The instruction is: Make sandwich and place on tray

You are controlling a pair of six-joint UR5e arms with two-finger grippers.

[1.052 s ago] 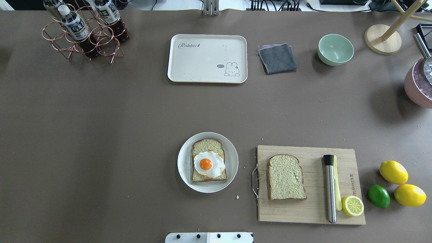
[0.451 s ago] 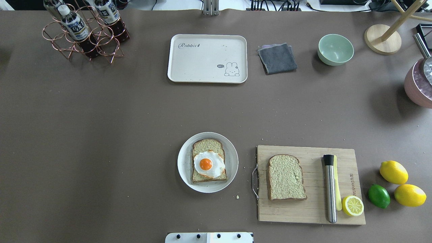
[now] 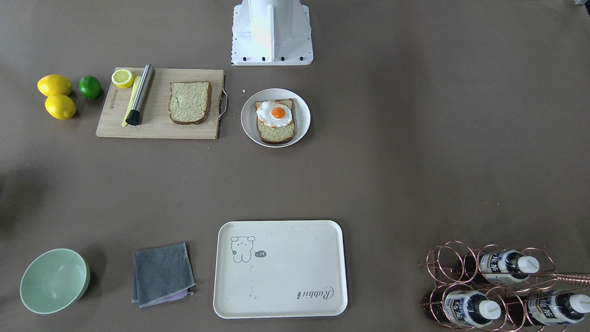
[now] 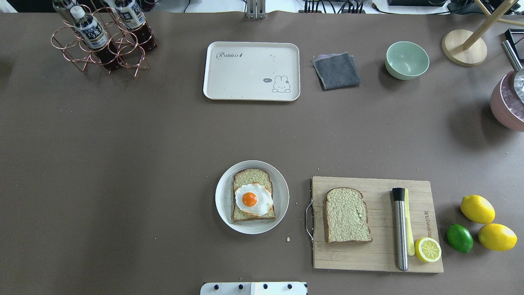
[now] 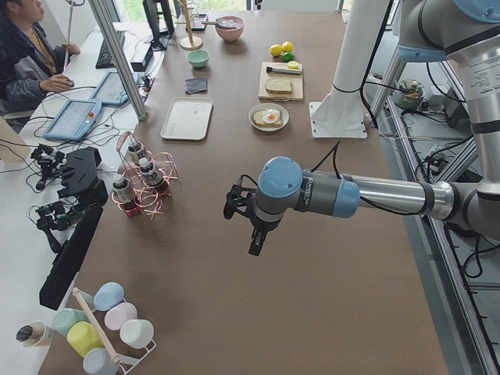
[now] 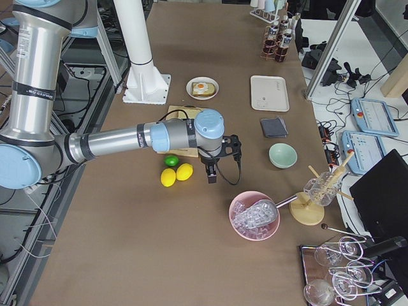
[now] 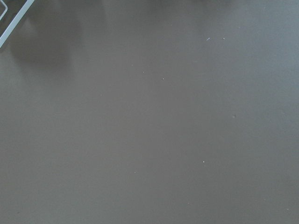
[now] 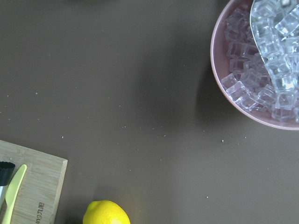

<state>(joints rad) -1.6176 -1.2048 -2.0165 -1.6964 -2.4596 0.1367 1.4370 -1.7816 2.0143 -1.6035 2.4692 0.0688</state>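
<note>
One bread slice lies on a round white plate with a fried egg on top. A second, bare slice lies on the wooden cutting board to its right. The cream tray with the "Rabbit" script stands empty at the far side. My left gripper hangs above bare table far off to the left, seen only in the exterior left view. My right gripper hovers near the lemons, seen only in the exterior right view. I cannot tell whether either is open or shut.
A steel muddler, a yellow knife and a half lemon lie on the board. Two lemons and a lime sit beside it. A bottle rack, grey cloth, green bowl and pink ice bowl line the far side.
</note>
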